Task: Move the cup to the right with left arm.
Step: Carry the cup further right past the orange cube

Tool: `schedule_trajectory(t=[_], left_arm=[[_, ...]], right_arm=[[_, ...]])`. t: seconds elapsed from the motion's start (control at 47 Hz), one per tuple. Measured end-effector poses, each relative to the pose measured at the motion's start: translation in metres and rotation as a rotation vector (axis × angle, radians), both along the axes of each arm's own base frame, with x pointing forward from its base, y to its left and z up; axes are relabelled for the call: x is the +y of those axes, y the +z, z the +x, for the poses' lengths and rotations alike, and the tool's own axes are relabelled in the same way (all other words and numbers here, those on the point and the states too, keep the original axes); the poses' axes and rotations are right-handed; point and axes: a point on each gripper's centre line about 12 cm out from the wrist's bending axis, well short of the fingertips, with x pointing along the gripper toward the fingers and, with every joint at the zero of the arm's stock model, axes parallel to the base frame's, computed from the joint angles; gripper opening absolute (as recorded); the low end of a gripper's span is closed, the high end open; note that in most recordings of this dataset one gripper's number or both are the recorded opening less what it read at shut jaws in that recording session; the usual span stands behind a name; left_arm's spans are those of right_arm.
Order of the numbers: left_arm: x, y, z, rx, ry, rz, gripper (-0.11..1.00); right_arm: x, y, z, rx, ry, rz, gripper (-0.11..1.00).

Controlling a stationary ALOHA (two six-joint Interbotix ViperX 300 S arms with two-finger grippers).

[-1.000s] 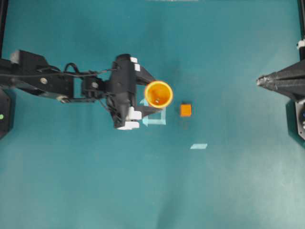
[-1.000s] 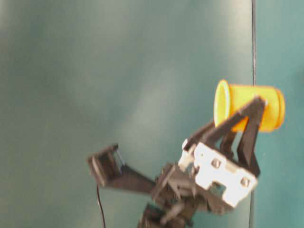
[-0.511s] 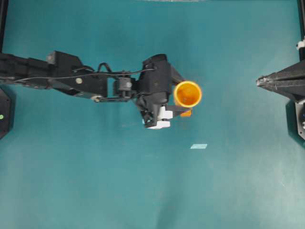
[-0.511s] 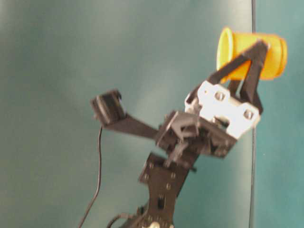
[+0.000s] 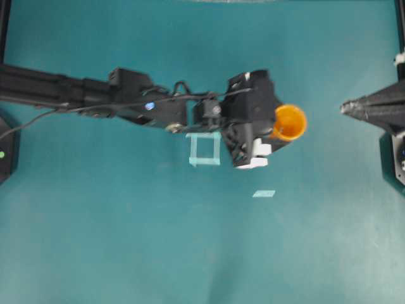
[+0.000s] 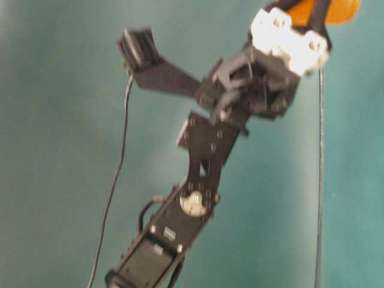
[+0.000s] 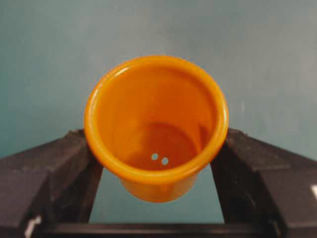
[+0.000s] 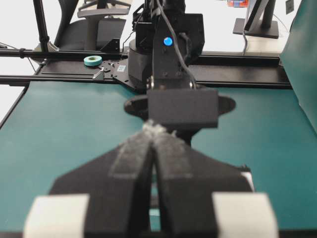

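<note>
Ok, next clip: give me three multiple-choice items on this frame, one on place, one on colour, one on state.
1. Where is the cup relative to the tape square in the overhead view?
A. right of it
B. inside it
C. left of it

2. What colour is the cup's inside?
A. green
B. orange
C. white

3. What is the left gripper doing?
A. open, holding nothing
B. shut on the cup
C. shut on nothing

Answers: 1 A, the cup sits well right of the square. 2 B, the wrist view shows orange walls. 3 B, both fingers press the cup's sides.
</note>
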Motion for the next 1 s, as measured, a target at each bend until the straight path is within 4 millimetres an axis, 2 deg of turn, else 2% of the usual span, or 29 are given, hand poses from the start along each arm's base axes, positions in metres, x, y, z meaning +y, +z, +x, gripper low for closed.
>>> schedule_trajectory(t=[0.191,0.468,0.808,1.0], left_arm=[[0.001,-0.001,0.023,-0.014,0.001,0.0,0.64],[0.003,-0.014,0.046,-0.01,0.004,-0.006,0.64],[0.004,-0.011,0.066,-0.03,0.007,-0.01,0.64],[0.005,-0.008,0.069,-0.033,0.008,-0.011,0.64]], right_arm=[[0.0,0.0,0.0,0.0,0.0,-0.003,-0.01],[0.0,0.003,0.0,-0.008,0.0,-0.002,-0.01],[0.0,0.005,-0.001,-0.014,0.0,-0.003,-0.01],[0.0,0.005,0.0,-0.014,0.0,-0.003,-0.01]])
